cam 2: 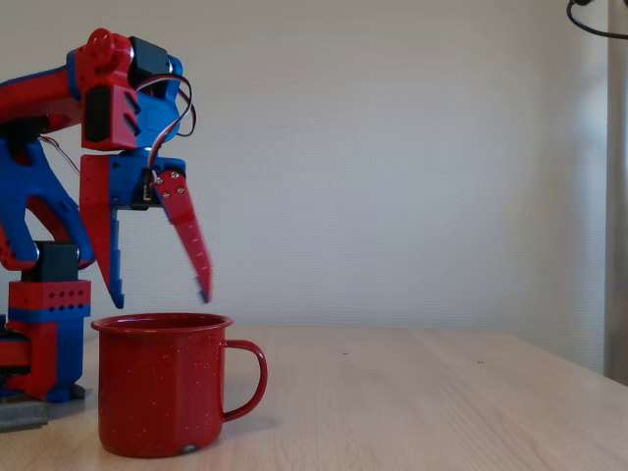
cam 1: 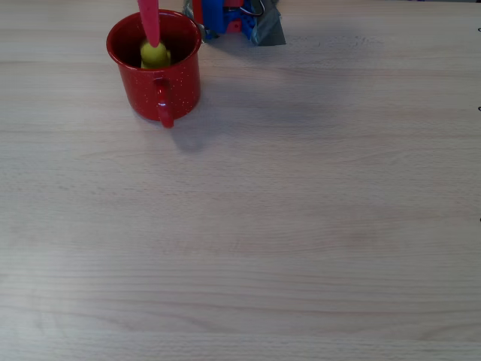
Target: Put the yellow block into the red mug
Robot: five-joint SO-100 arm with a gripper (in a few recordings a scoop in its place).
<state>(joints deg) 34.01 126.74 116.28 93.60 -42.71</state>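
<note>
Overhead view: yellow block [cam 1: 155, 55] below end effector [cam 1: 151, 26]

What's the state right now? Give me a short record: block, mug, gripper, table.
block: yellow, lying inside the mug, partly hidden by a red finger in the overhead view
mug: red, upright on the table, handle toward the bottom of the overhead view and to the right in the fixed view
gripper: open, holding nothing, fingers spread just above the mug's rim in the fixed view
table: light wood, arm base at its top edge in the overhead view
task: block looks to be in the mug
</note>
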